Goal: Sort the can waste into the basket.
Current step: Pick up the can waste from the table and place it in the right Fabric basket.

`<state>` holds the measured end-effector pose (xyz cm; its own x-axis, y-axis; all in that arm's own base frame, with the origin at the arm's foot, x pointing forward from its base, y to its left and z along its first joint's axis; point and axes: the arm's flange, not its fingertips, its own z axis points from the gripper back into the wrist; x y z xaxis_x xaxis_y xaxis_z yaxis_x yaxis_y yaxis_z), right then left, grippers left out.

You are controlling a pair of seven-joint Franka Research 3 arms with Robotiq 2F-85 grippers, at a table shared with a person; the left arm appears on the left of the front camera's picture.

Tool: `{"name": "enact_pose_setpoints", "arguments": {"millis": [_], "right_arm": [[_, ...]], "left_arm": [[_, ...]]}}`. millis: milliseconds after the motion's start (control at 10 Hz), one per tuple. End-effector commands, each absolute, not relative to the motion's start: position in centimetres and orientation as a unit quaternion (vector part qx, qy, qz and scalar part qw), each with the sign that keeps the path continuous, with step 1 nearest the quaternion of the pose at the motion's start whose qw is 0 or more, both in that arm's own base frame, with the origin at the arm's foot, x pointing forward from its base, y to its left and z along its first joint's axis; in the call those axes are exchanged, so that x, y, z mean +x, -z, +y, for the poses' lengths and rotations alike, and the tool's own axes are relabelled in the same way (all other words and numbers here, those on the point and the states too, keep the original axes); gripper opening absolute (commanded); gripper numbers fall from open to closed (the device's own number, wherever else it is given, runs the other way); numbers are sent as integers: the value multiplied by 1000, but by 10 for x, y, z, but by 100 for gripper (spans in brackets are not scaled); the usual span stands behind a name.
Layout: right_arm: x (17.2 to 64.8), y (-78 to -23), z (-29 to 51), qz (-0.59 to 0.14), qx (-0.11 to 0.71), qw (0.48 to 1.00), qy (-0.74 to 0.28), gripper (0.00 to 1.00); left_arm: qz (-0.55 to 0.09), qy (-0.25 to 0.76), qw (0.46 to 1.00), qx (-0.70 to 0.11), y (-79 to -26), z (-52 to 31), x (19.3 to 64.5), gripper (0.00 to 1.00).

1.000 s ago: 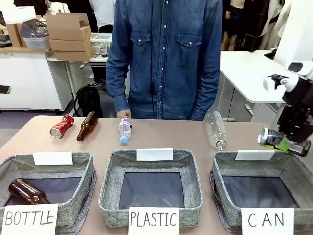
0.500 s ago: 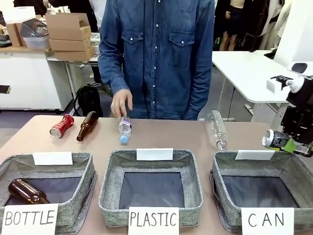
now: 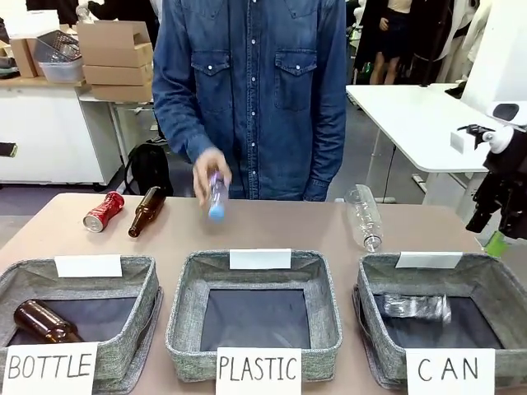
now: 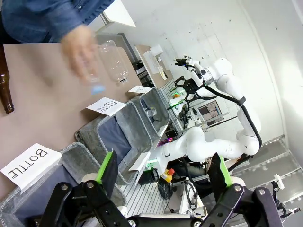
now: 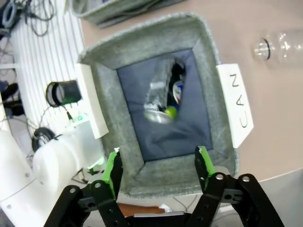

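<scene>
One down, one left. Dark can point(image 5: 163, 97) was inside the CAN basket point(image 5: 142, 47). Red can point(image 3: 104, 211) sat unsorted on the table point(image 3: 272, 234) at far left, beside a brown bottle point(image 3: 146, 211). Right pincer point(image 5: 157, 161) hung above the basket, jaws spread, holding nothing. Left pincer point(image 4: 165, 163) was wide open, also empty.

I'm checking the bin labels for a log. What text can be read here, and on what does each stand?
"BOTTLE": left sign, on the left basket.
"PLASTIC": middle sign, on the middle basket.
"CAN": right sign, on the right basket.
Print on the red can and on the dark can in the right basket: too blurred to read.
</scene>
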<state>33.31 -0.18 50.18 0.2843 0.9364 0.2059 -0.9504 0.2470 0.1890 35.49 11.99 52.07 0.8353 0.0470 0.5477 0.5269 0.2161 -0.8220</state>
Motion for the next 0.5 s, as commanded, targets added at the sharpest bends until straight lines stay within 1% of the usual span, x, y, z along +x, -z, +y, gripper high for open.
{"name": "enact_pose_setpoints", "arguments": {"millis": [0,200,300,400], "right_arm": [[340,-504,-3,-37,143,791,-593,100],[340,-505,-3,-41,143,793,-591,100],[342,-505,-2,-47,142,803,-577,100],[346,-507,-1,-63,162,833,-525,100]], "left_arm": [[-239,173,740,-604,-522,120,354,100],[-239,173,740,-604,-522,120,354,100],[-239,173,740,-604,-522,120,354,100],[-239,173,740,-604,-522,120,354,100]]}}
